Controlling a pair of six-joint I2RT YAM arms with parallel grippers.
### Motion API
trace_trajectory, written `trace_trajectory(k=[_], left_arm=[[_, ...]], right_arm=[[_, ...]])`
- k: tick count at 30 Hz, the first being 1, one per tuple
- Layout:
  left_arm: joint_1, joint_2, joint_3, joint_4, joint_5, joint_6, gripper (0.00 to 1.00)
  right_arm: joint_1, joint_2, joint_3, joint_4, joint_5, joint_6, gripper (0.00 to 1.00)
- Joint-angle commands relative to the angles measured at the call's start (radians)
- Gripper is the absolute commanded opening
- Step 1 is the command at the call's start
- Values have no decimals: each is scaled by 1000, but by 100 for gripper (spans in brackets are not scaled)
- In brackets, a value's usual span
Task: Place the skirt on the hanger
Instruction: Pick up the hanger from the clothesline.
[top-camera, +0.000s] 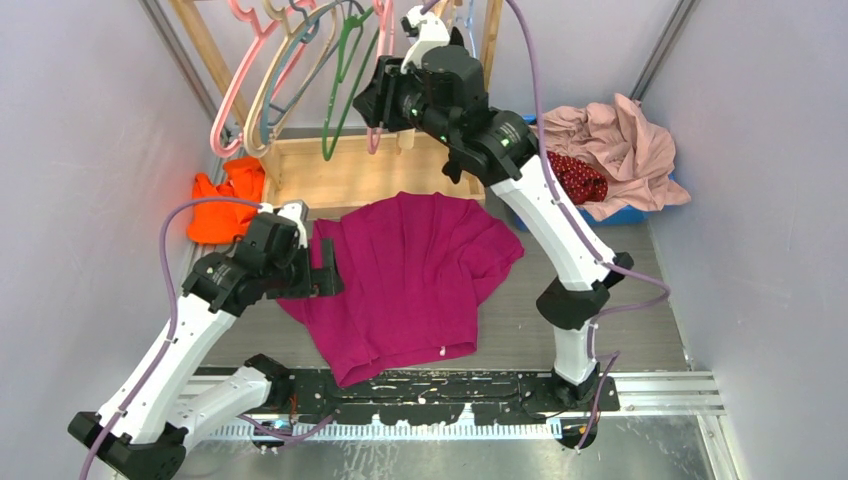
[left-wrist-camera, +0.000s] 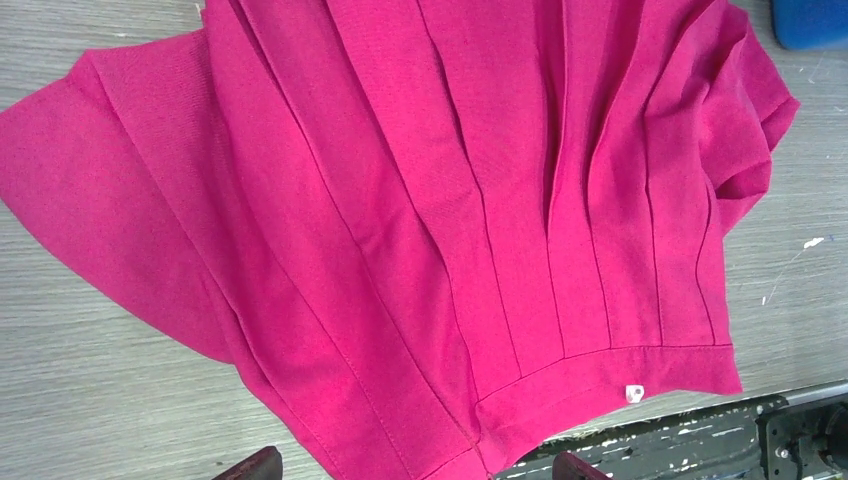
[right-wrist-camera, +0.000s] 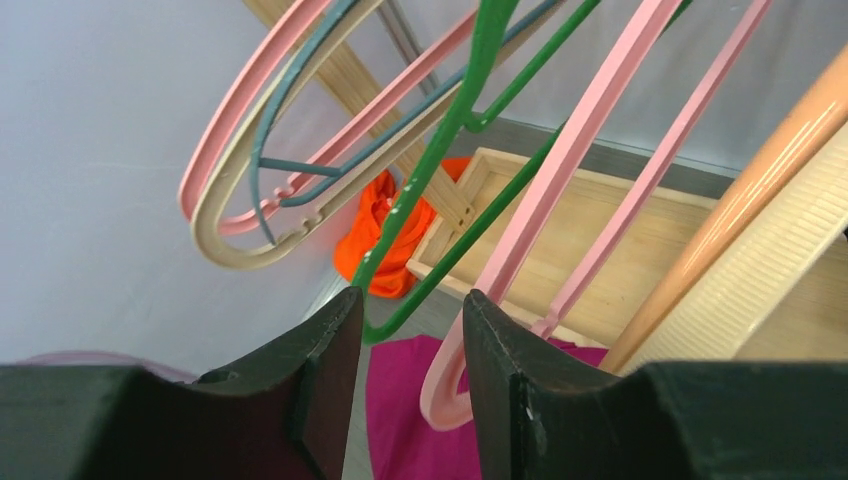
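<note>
Rack (top-camera: 350, 175) at twelve o'clock: half-open, empty right gripper (right-wrist-camera: 412, 300) faces pink hanger (right-wrist-camera: 585, 135) and green hanger (right-wrist-camera: 438, 130) together; closing may snag green. Left gripper (top-camera: 325, 270) gapes, empty.

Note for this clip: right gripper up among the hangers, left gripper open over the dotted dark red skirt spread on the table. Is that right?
No. The left wrist view shows the open left gripper over the plain magenta garment. The dotted dark red skirt lies bunched at the right beside the pale pink garment. The right gripper is up among the hangers.
</note>
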Motion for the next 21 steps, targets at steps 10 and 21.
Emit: trace_trajectory(k=[10,21], left_arm=[[-2,-76,-38,32,-16,19,100],[-2,-89,-62,52,5,2,100]], right_arm=[[-24,31,0,92,338,20,43],[-44,16,-23,89,291,27,42]])
